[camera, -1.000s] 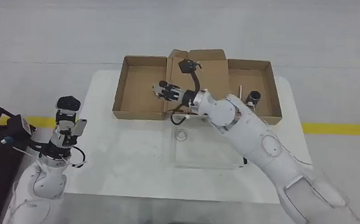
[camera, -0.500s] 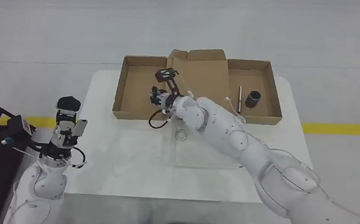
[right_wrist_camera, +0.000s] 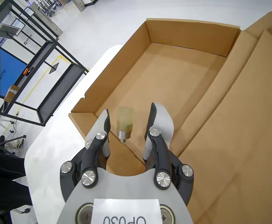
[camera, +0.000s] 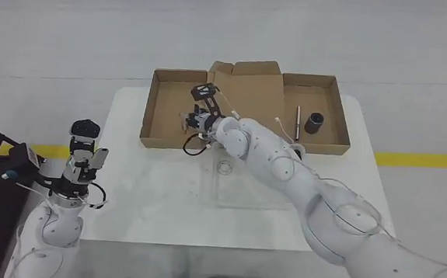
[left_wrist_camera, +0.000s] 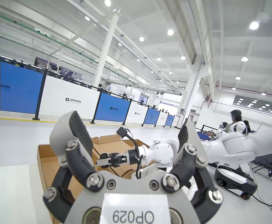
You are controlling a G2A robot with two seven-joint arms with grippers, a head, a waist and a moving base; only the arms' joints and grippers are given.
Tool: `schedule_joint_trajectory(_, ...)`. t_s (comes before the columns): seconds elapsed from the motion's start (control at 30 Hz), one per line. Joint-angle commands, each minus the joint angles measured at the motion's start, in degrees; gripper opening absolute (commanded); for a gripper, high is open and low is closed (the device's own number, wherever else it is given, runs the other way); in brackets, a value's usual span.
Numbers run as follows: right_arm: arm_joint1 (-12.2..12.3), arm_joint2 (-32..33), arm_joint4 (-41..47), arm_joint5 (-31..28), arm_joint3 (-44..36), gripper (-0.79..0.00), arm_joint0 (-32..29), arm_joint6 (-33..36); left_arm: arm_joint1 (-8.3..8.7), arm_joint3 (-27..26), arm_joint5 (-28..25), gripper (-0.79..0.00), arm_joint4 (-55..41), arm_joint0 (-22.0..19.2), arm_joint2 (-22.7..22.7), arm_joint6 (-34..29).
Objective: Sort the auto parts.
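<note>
The right gripper hangs spread open, with the left compartment of the cardboard box beneath and ahead of it. A small cylindrical part, pale with a metal tip and blurred, lies between its fingers, touching neither. The left gripper is open too, holding nothing, the box well ahead of it.

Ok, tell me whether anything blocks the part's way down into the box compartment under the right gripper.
Nothing visible does. The small part is between the fingers of the open right gripper, above the bare floor of the box compartment.
</note>
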Motion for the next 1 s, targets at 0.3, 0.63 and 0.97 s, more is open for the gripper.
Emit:
schedule_joint_trajectory(0.3, 3.2, 13.4, 21.4, -20.8, -4.1, -0.151, -0.8, 13.2, 0.0, 0.0, 0.0, 0.0, 0.0, 0.0, 0.0, 0.0)
schedule_joint_trajectory(0.63, 15.3, 38.2, 38.4, -23.1, -33.2, -0.065, -17.6, 40.2, 0.0, 0.0, 0.0, 0.0, 0.0, 0.0, 0.0, 0.0)
schedule_joint_trajectory(0.97, 21.2, 59.9, 43.7, -18.6, -63.1, -0.046, -40.9, 48.8, 0.0, 0.0, 0.0, 0.0, 0.0, 0.0, 0.0, 0.0)
